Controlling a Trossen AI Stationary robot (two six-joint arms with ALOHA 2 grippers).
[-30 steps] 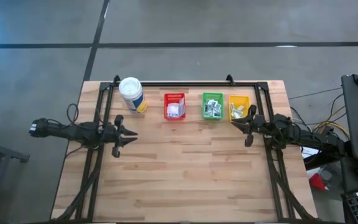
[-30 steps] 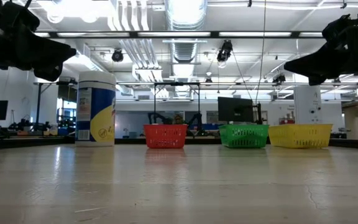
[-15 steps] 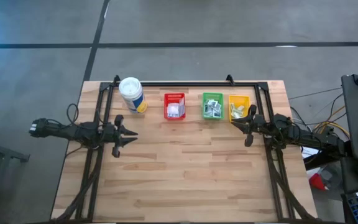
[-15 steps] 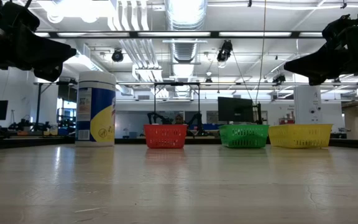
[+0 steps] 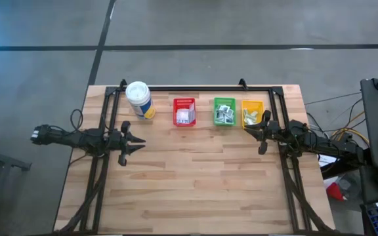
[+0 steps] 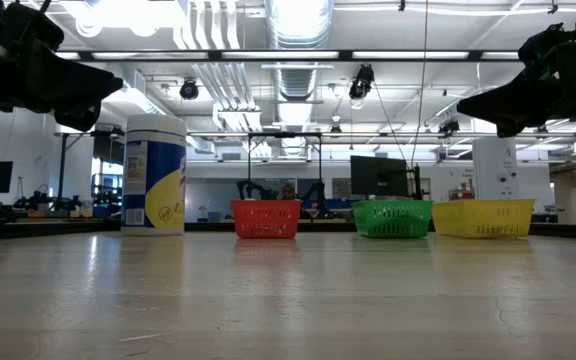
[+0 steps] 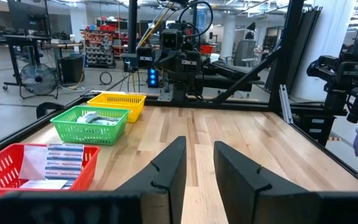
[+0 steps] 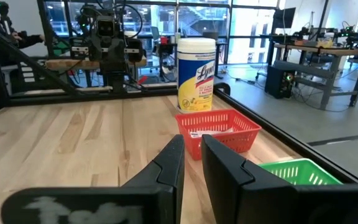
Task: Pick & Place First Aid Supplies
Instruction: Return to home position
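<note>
The first aid supplies are small white packets lying in three bins in a row at the table's far side: a red bin (image 5: 184, 112), a green bin (image 5: 224, 111) and a yellow bin (image 5: 252, 113). The left wrist view shows striped packets (image 7: 59, 155) in the red bin and more packets (image 7: 96, 118) in the green one. My left gripper (image 5: 141, 141) hovers level at the table's left, pointing right, slightly open and empty (image 7: 199, 149). My right gripper (image 5: 246, 130) hovers level at the right, just near of the yellow bin, with a narrow empty gap between its fingers (image 8: 192, 143).
A white canister with a yellow label (image 5: 139, 99) stands upright left of the red bin. A black frame (image 5: 195, 88) runs along the table's far edge and down both sides. Bare wooden tabletop (image 5: 195, 177) lies between the arms and toward the near edge.
</note>
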